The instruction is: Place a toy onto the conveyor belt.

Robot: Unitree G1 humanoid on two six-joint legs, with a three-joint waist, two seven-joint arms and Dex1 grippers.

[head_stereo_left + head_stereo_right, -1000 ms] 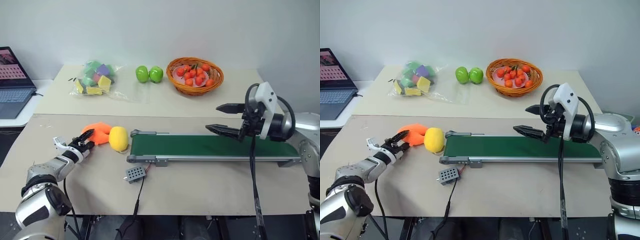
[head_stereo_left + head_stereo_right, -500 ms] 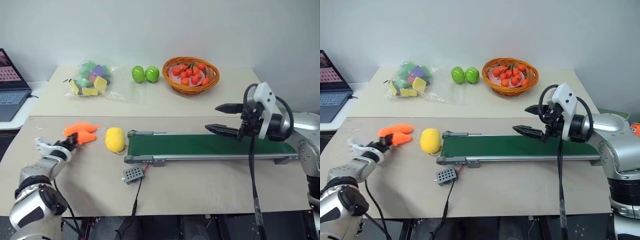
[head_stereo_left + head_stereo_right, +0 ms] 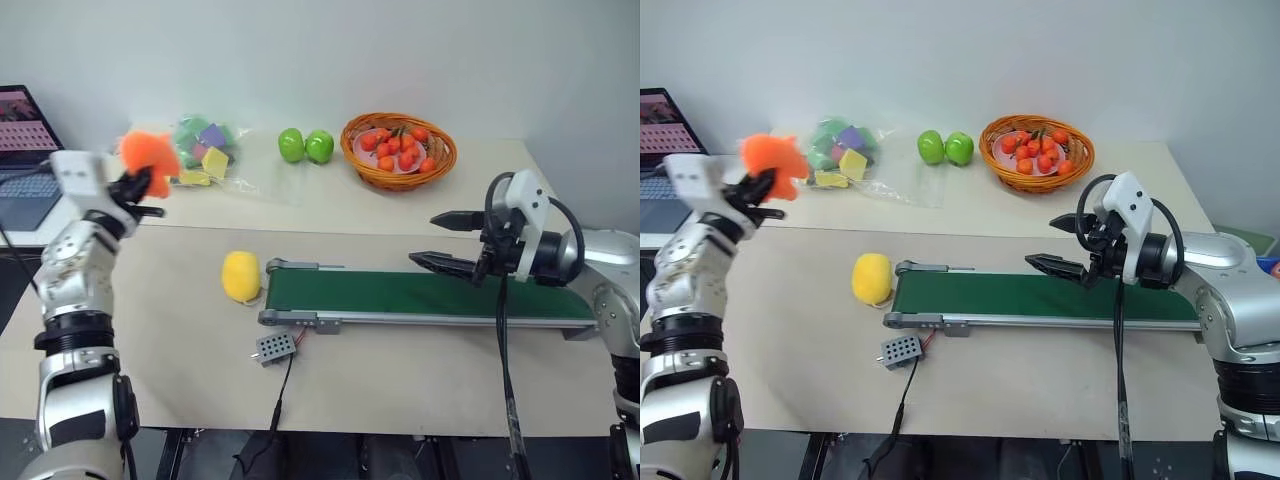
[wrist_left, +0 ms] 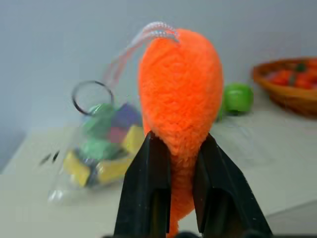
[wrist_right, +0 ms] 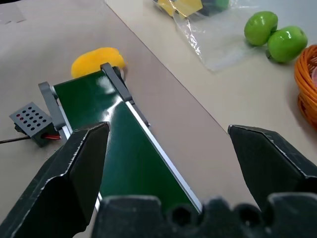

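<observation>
Orange plush toy (image 4: 179, 106) sat pinched in our left gripper (image 4: 183, 163), arm raised high at table's left, well apart from conveyor belt (image 3: 420, 296). Our right gripper (image 3: 445, 240) hovered over belt, jaws wide, w/ nothing held.

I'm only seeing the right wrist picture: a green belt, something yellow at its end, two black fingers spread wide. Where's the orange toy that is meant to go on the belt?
Observer: The orange toy is up in the air at the far left, held by the left end effector.
Visitor: Is it close to the belt?
Observer: No. It is well left of the belt, beyond the yellow toy.
Visitor: Is the grip firm?
Observer: Both black fingers squeeze its lower part, and a thin loop sticks out at its top.
</observation>
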